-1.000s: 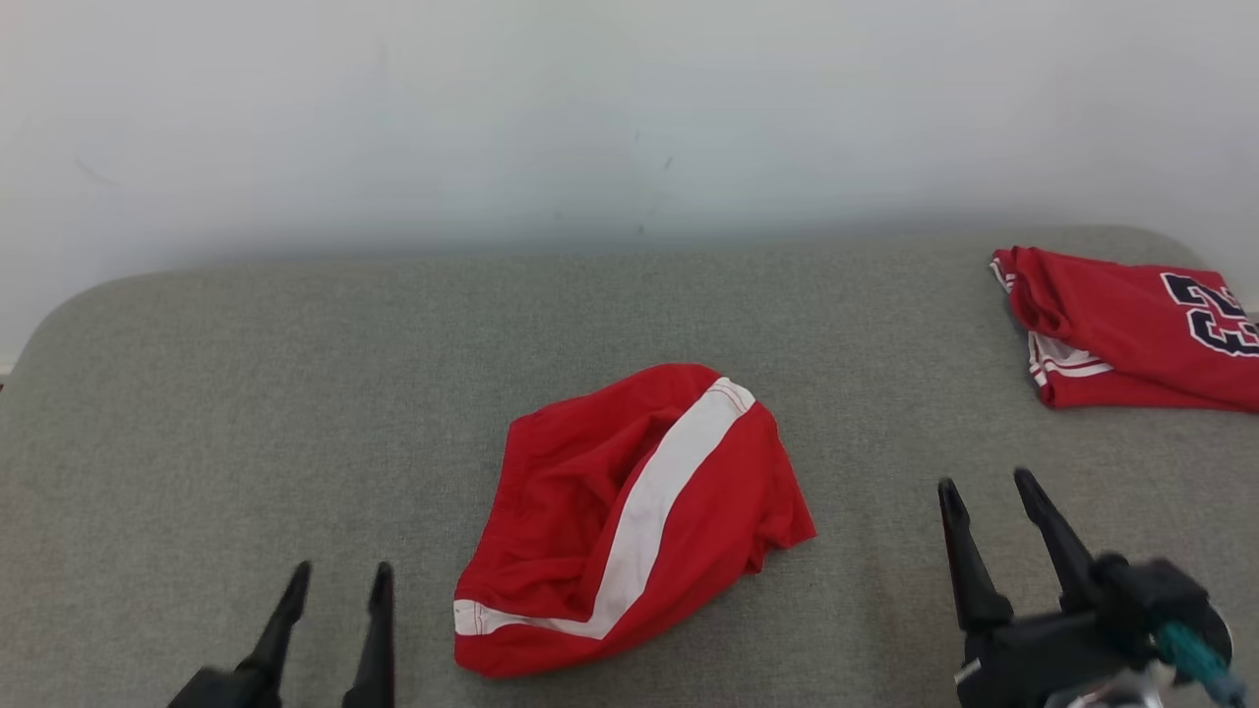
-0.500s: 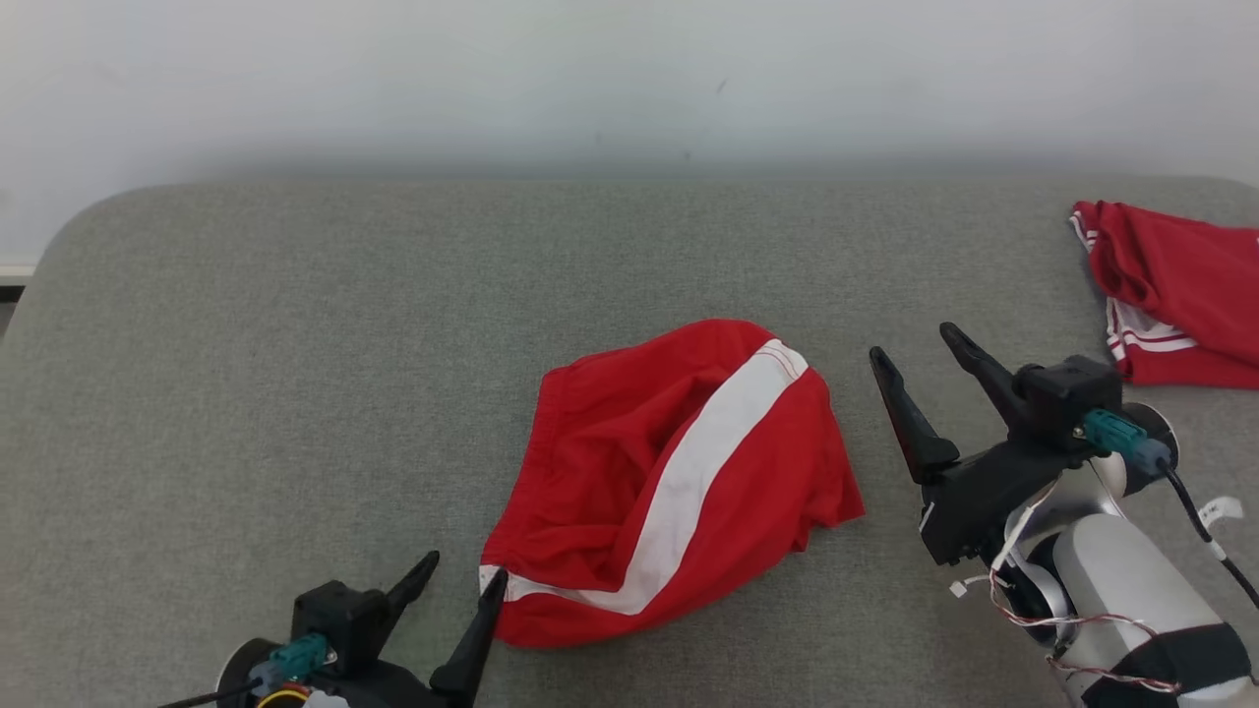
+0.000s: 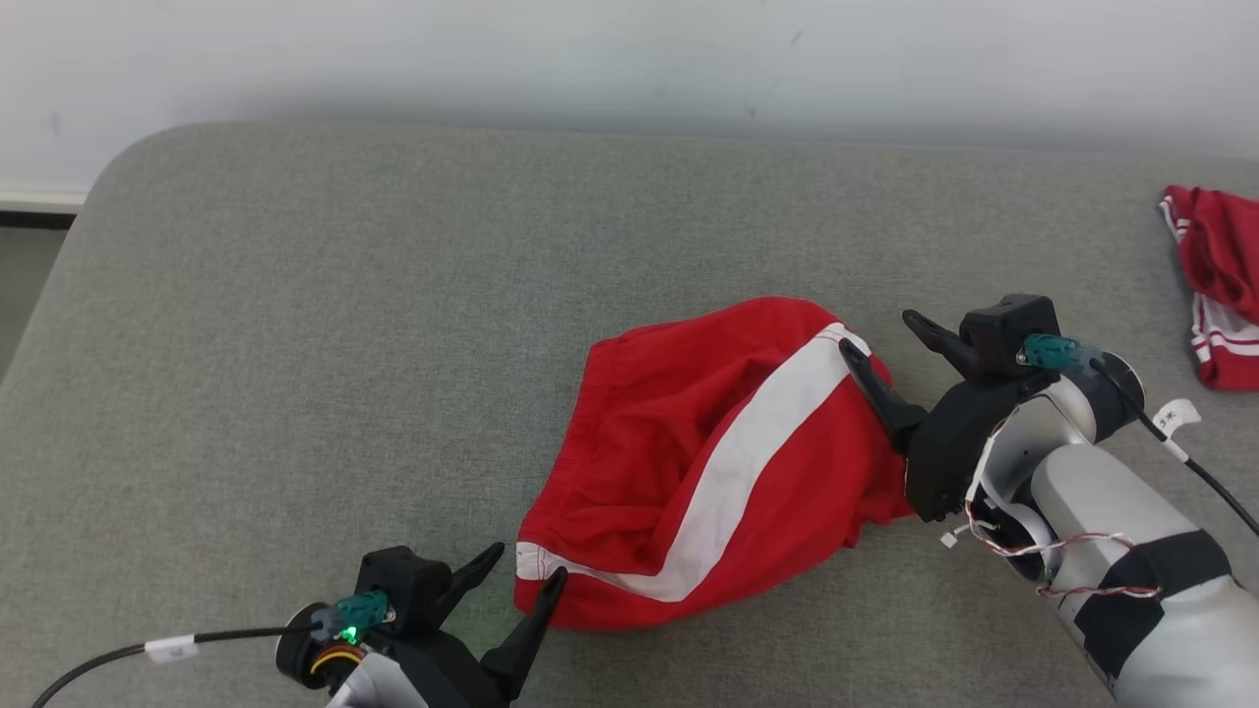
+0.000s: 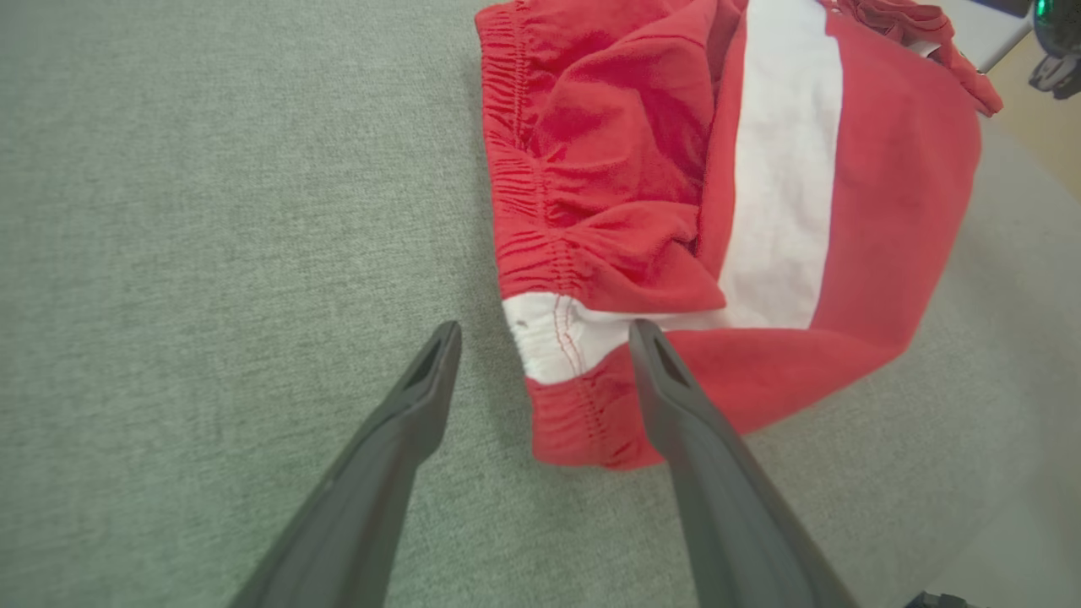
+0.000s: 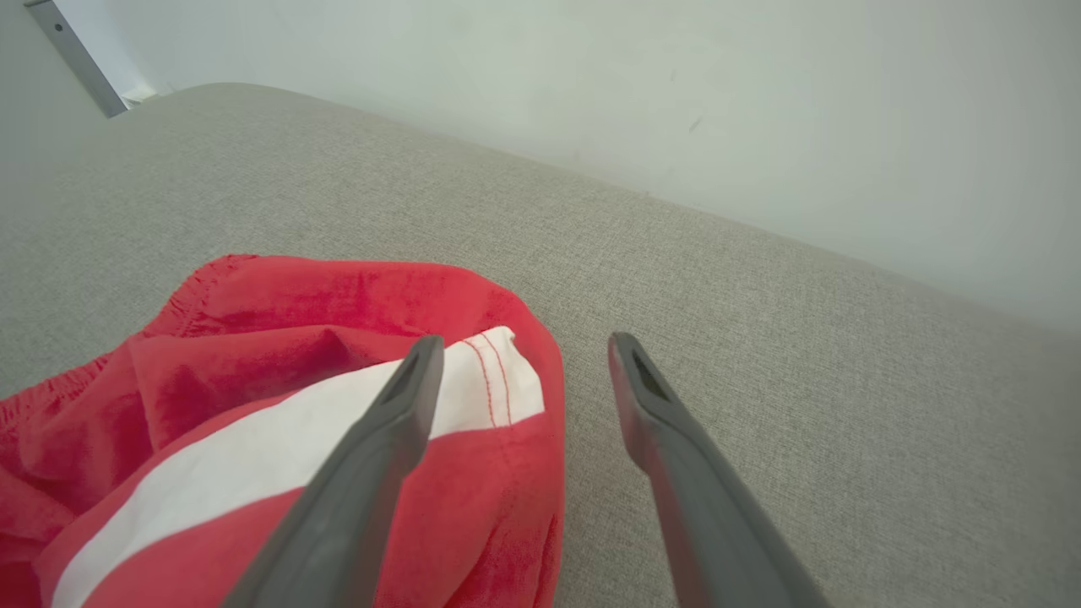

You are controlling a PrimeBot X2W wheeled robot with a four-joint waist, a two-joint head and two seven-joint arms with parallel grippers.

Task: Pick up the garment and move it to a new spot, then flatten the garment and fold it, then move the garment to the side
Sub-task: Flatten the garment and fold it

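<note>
The garment (image 3: 689,462) is red with one broad white stripe and red stitching across the stripe's ends. The bench (image 3: 295,344) under it is flecked grey. Far right of the garment, another cloth (image 3: 1220,251) is red with white bands.

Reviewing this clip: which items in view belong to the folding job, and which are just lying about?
In the job:
red garment with the white stripe, crumpled mid-surface
left gripper, open at its near corner
right gripper, open at its far end

Lying about:
second red garment, at the right edge
grey padded surface, merely underneath
</note>
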